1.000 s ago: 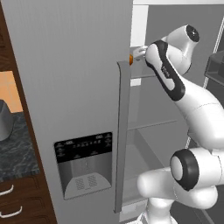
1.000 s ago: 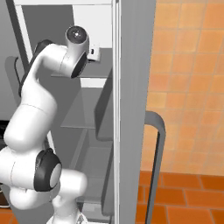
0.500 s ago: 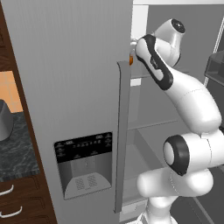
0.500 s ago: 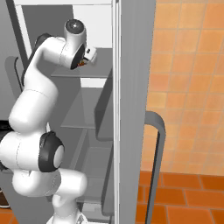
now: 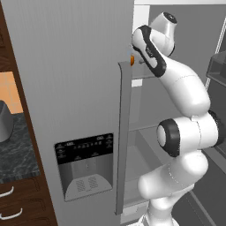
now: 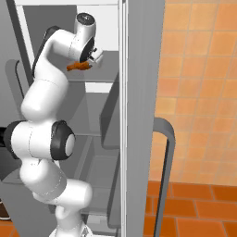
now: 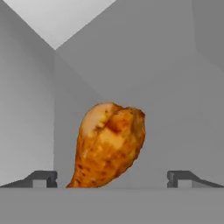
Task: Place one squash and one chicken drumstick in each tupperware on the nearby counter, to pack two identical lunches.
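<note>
One glossy orange-brown chicken drumstick (image 7: 109, 144) lies in the open fridge, on an upper shelf (image 6: 104, 77). In the hand view its bulbous end is up, and it appears between my two widely spread fingertips (image 7: 43, 178) without touching either. My gripper (image 7: 111, 179) is open but not yet around it. From the right base view the drumstick (image 6: 75, 66) pokes out to the left below the gripper (image 6: 88, 61). In the left base view only a sliver of the drumstick (image 5: 132, 59) shows past the door edge. Squash and tupperware are out of view.
The grey fridge door (image 5: 75, 79), with a long handle (image 5: 123, 132) and dispenser panel (image 5: 84, 165), stands left of the arm. The dark marbled counter (image 5: 15, 150), with a grey appliance (image 5: 3, 126), lies far left. A second door handle (image 6: 165, 176) fronts the orange tile wall.
The arm has swung its hand round and brought it in over the drumstick. The drumstick itself has stayed in the same place on the shelf.
</note>
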